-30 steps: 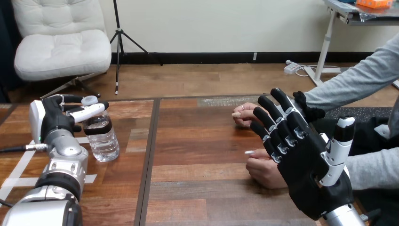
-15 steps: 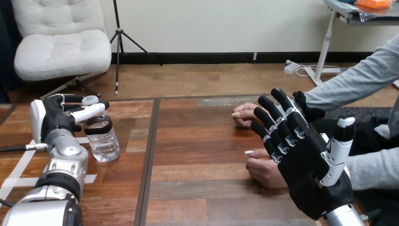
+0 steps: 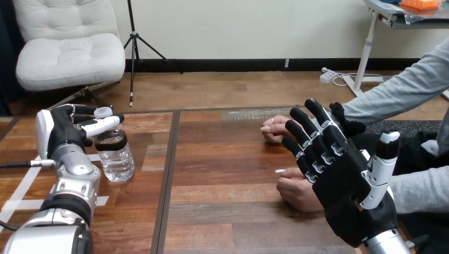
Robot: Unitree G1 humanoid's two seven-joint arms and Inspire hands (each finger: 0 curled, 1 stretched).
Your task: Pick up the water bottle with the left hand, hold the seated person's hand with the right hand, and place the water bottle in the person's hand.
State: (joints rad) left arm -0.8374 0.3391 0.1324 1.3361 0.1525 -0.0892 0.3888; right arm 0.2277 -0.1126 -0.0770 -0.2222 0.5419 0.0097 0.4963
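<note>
Head view, and the left robot hand (image 3: 61,135) is at the water bottle (image 3: 115,159), which stands upright on the worktop (image 3: 222,174) at the view's left, base planted on the wood. The hand is clamped high: its thumb lies across the front of the bottle's shoulder, its fingers curl round behind the cap (image 3: 104,112), and the clear body below hangs free of the grip. That is a narrow hold, so the lift looks best taken straight up and slowly, with the bottle kept vertical so it does not swing or slip out by the neck. Over at the right, the right robot hand (image 3: 347,185) is spread wide, fingers straight and apart, holding nothing, and raised in front of the seated person. The person's nearer hand (image 3: 296,193) rests loosely curled on the worktop just beside that palm, the person's farther hand (image 3: 274,128) lies beyond the fingertips, and I cannot tell whether anything touches. My call: get the bottle clear first, then bring the open right hand down gently under or round the nearer hand, closing softly. The bottle and the person are well apart, so the carry across must be level.
</note>
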